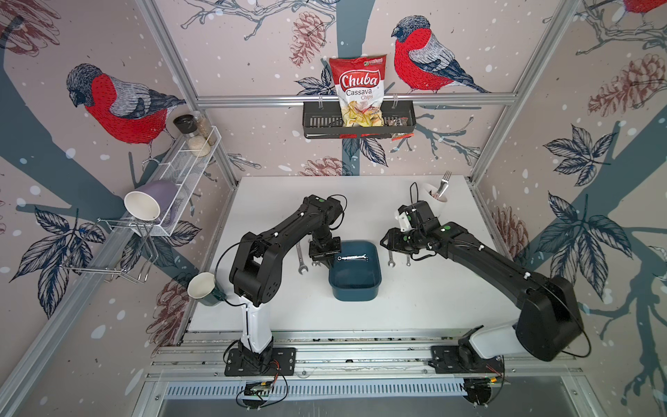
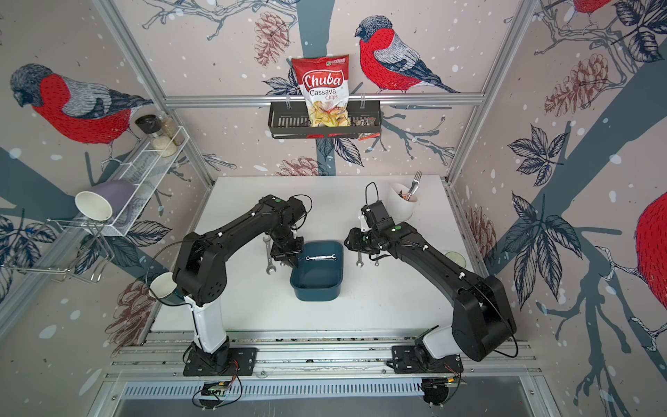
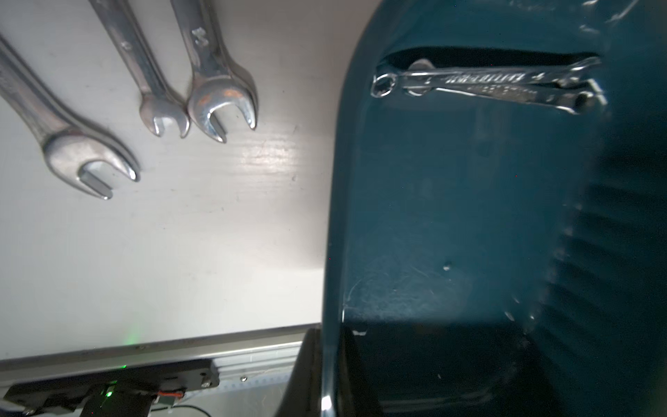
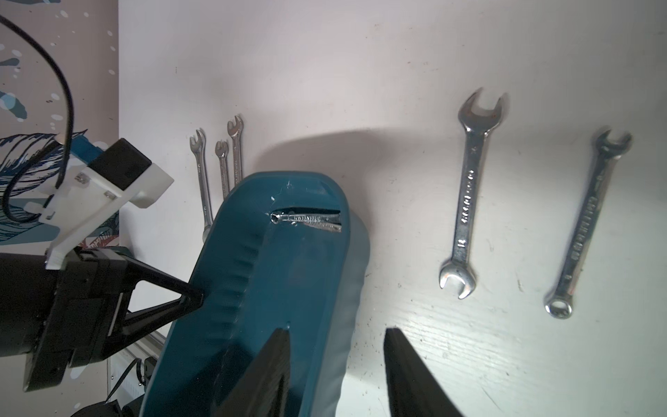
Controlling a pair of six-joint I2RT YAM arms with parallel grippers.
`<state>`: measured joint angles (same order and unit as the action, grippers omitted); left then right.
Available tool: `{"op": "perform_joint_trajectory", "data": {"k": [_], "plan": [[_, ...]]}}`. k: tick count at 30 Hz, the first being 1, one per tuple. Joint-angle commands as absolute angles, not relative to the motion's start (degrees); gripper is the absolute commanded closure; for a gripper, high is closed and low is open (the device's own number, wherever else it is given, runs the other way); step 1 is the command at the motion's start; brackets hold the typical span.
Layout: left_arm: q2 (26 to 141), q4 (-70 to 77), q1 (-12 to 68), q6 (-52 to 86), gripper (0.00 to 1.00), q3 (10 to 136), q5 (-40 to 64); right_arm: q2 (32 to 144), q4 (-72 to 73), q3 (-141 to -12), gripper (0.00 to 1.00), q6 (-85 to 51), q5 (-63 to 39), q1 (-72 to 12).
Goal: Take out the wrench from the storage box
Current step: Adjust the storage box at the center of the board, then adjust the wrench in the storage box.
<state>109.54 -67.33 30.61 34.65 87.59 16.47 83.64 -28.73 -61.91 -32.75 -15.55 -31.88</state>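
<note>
Two wrenches (image 1: 352, 257): lying across the storage box (image 1: 355, 292) floor, far end.
Your left gripper (image 4: 196, 297): clamped on the box's left wall.
Your right gripper (image 4: 337, 330): jaws partly apart, empty, at the right wall.

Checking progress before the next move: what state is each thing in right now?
Box: not emptied, rim clamped.
Two wrenches: lying in box by far wall, ungripped.
Left claw: shut on box rim.
Right claw: open, near box's opposite wall.
Table wrenches: lying loose beside box.
Purple mug: on its side.
</note>
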Motion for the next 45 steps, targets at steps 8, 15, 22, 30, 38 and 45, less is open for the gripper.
{"op": "perform_joint_trajectory", "data": {"k": [8,15,22,30,38,45], "plan": [[107.13,-45.86,34.26,46.15,1.00,80.10,4.59,91.64,-24.86,-64.45,0.52,-33.51,-13.64,-32.96],[106.69,-47.32,34.55,44.49,0.78,81.07,-1.00,95.82,-25.54,-66.35,0.53,-33.39,-11.05,-33.88],[101.33,-45.61,34.71,35.33,0.52,82.31,-8.63,96.92,-25.75,-67.14,0.53,-33.25,-10.12,-33.93],[99.70,-27.04,38.65,12.02,0.58,80.50,-4.86,96.29,-25.57,-66.34,0.53,-33.30,-10.08,-33.92],[107.20,-20.68,39.65,3.21,0.54,81.00,-0.89,95.88,-23.43,-63.51,0.55,-33.67,-11.20,-33.88],[112.73,-18.63,38.15,0.70,0.48,81.55,-1.22,96.88,-22.61,-63.11,0.57,-33.15,-11.34,-33.93]]}}
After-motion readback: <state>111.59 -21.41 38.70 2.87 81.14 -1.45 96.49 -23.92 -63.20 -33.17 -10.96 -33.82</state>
